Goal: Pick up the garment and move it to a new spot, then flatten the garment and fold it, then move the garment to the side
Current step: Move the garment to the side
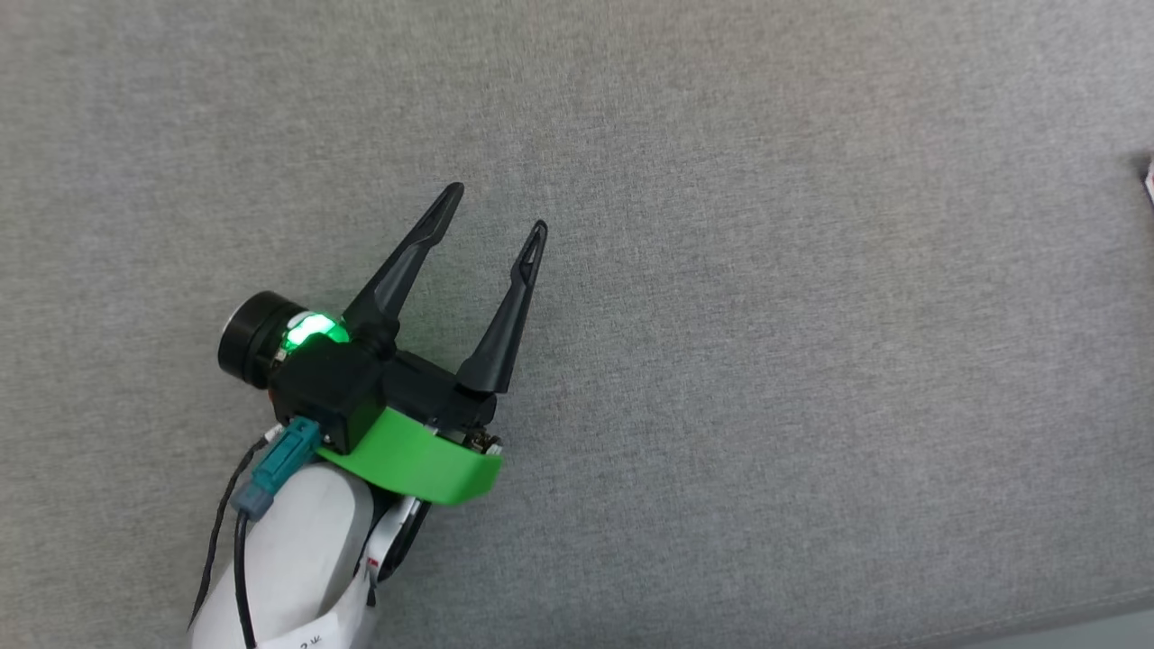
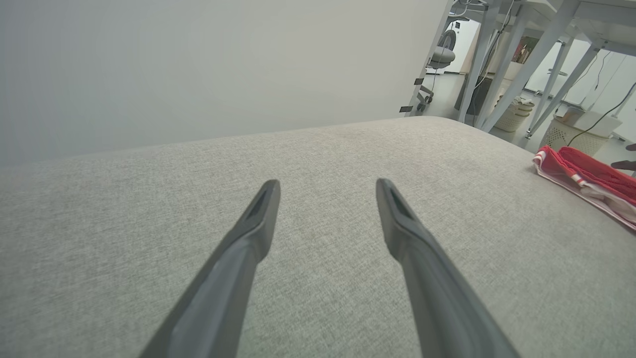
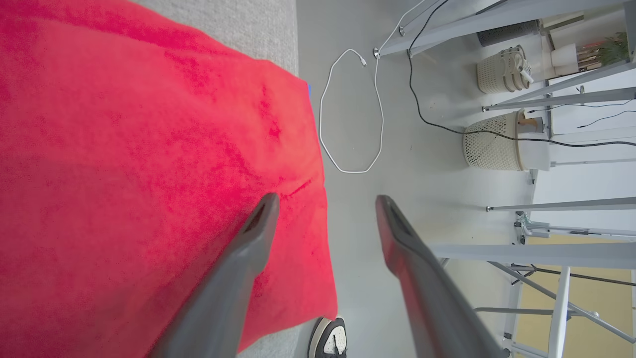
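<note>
The garment (image 3: 139, 164) is a broad sheet of red cloth lying on the grey padded surface, its edge near the surface's side. My right gripper (image 3: 325, 199) hangs open just above it, one finger over the red cloth and the other over the floor, holding nothing. In the left wrist view the garment (image 2: 591, 181) is a folded red-and-white bundle at the far right. A sliver of it (image 1: 1149, 185) touches the head view's right edge. My left gripper (image 1: 497, 207) stands open and empty over bare grey fabric, far from the garment; its fingers (image 2: 326, 183) are spread wide.
The grey padded surface (image 1: 766, 379) ends at a pale wall (image 2: 198, 64). Beside it on the floor lie a looped white cable (image 3: 350, 112), wicker baskets (image 3: 492, 144), grey table legs (image 3: 521, 248) and a shoe (image 3: 330, 338).
</note>
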Tool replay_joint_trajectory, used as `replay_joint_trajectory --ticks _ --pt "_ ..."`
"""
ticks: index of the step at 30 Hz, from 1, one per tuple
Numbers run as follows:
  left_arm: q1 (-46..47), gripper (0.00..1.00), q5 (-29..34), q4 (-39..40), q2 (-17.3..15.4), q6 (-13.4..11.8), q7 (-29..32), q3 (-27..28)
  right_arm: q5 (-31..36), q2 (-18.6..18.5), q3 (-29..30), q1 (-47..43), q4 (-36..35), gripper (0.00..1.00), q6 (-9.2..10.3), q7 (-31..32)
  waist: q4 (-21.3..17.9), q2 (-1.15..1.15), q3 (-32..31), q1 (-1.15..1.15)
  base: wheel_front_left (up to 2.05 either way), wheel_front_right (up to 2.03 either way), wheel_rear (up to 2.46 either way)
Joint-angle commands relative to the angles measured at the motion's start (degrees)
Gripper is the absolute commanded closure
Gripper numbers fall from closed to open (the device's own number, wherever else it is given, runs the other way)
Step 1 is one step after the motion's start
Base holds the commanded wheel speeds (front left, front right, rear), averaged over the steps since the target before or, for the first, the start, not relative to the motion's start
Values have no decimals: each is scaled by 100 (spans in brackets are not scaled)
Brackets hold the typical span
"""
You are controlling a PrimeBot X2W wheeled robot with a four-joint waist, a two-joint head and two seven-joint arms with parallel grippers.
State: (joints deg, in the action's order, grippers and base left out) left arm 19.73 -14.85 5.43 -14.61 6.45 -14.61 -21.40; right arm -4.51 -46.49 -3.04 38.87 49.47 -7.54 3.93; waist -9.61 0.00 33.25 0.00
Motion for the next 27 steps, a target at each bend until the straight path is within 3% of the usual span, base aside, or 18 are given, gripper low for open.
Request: replay_joint_trajectory --ticks 1,7,12,18,27 --pt "-77 0 -70 -80 47 -22 -29 65 1 -36 14 58 -43 0 5 -66 126 0 -481 0 0 0 0" --pt "-411 0 -130 -286 203 -46 -37 497 -313 -14 -211 -6 -627 0 5 -353 248 0 -1243 0 0 0 0" --pt "-780 0 -184 -460 340 -50 -38 932 -834 275 -270 -143 -1565 0 5 -544 409 0 -1809 0 0 0 0" --pt "-1120 0 -239 -586 508 -30 -38 1333 -1213 964 -39 -754 -2985 0 5 -645 615 0 -2262 0 0 0 0" --pt "-1487 0 -319 -895 786 21 -39 1594 -1380 2398 362 -2149 -4778 0 5 -703 909 0 -2674 0 0 0 0"
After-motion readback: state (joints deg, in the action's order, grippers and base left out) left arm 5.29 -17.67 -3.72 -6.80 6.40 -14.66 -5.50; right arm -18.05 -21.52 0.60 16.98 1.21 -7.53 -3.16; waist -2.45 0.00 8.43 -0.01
